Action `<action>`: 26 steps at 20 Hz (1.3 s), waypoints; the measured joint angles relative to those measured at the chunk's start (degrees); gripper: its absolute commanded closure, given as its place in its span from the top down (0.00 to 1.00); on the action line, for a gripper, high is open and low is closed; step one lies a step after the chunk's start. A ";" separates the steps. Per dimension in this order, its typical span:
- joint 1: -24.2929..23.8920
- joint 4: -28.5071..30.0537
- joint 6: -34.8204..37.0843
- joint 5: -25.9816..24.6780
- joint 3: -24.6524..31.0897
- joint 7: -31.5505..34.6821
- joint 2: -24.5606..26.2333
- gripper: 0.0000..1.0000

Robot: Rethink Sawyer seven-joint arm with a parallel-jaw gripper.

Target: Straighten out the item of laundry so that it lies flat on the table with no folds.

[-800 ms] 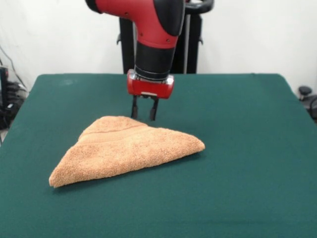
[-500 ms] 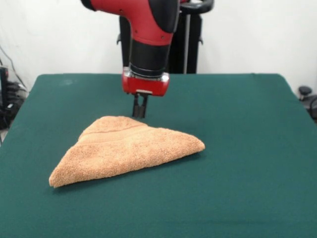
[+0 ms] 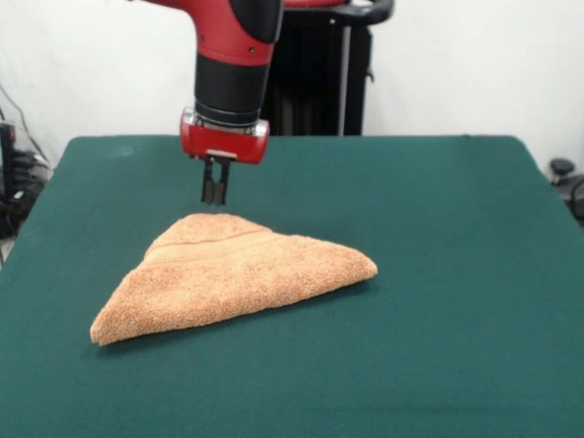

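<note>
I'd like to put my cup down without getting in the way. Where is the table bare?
The green table is bare everywhere right of the folded towel, and along the near edge in front of it. Avoid the strip behind the towel's peak: the gripper hangs there.

1. Arm: upper part cut off by top edge.
2. Worktop: near edge and lower corners cut off at bottom.
3. Towel: underside layers hidden by fold; label not visible.

Lab: pedestal robot arm, green felt table.
</note>
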 measured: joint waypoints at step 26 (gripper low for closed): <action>0.51 -0.93 -2.37 -1.27 0.17 0.00 6.40 0.00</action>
